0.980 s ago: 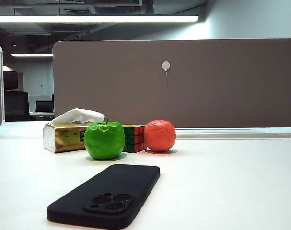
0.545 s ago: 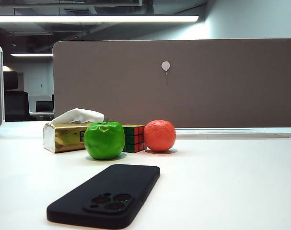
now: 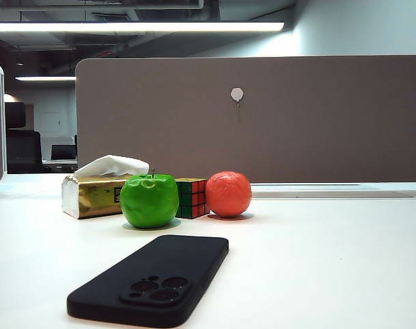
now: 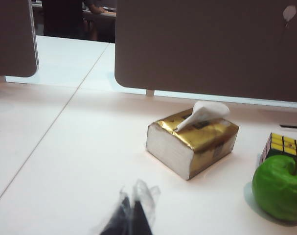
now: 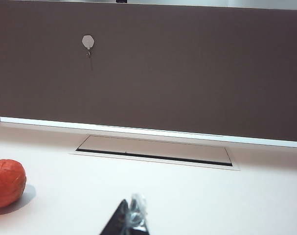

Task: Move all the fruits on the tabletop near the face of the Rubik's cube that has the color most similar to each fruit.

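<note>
Exterior view shows the green apple [image 3: 149, 200] touching the Rubik's cube [image 3: 192, 197] on its green side and the orange [image 3: 228, 194] just beside its red face, all on the white bench [image 3: 317, 260]; neither arm appears. Left wrist view puts the apple well to the right of the left gripper [image 4: 131, 215], whose fingers sit pressed together, empty. Right wrist view shows only the orange [image 5: 6, 183] off to one side of the closed, empty right gripper [image 5: 131, 220]. Sorting looks complete.
</note>
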`<state>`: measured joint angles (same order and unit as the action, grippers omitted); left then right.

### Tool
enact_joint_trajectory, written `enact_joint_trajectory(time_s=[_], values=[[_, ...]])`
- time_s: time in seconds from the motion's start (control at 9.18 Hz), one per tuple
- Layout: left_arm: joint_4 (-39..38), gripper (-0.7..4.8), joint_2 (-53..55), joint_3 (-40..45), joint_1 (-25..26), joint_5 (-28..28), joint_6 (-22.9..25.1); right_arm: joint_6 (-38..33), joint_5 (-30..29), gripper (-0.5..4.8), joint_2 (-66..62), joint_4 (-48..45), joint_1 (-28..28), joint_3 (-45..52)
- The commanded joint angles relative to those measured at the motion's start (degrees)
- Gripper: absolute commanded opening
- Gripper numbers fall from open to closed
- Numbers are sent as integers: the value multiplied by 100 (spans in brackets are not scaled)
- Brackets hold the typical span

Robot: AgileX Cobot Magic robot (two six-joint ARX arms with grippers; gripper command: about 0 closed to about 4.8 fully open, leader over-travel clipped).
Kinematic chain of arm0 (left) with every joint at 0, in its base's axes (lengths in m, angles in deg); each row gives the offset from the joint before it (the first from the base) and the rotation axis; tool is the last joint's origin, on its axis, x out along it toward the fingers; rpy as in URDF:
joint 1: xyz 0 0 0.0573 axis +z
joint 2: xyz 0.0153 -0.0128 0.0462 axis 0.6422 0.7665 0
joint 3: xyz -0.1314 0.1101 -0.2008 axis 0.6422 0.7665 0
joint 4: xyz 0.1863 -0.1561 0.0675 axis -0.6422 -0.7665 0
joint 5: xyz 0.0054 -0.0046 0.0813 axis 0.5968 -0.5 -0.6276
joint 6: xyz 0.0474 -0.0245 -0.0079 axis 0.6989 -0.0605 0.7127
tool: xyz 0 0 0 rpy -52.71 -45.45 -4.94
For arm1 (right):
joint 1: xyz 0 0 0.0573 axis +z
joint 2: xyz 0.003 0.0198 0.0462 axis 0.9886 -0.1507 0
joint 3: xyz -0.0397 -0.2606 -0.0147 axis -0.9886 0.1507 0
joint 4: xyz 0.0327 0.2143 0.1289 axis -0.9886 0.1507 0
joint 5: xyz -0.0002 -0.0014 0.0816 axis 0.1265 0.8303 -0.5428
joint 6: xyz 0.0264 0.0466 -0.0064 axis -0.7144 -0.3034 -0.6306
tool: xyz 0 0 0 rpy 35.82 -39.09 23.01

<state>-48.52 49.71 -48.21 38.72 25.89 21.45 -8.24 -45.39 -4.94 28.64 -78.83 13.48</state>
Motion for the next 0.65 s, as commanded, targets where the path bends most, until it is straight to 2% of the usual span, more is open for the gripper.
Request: enact_joint_trajectory(time_s=[0.11, 0.22, 0.33, 0.65], values=[[4, -6, 4, -17, -361, -457, 153, -11, 24, -1, -2, -70, 11, 0], [13, -6, 2, -17, -363, -173, 916, -286, -15, -1, -2, 326, 11, 0], [212, -6, 2, -17, -363, -216, 741, -153, 138, -1, -2, 597, 9, 0], [229, -6, 2, -17, -363, -212, 737, -153, 293, -1, 0, 804, 9, 0]])
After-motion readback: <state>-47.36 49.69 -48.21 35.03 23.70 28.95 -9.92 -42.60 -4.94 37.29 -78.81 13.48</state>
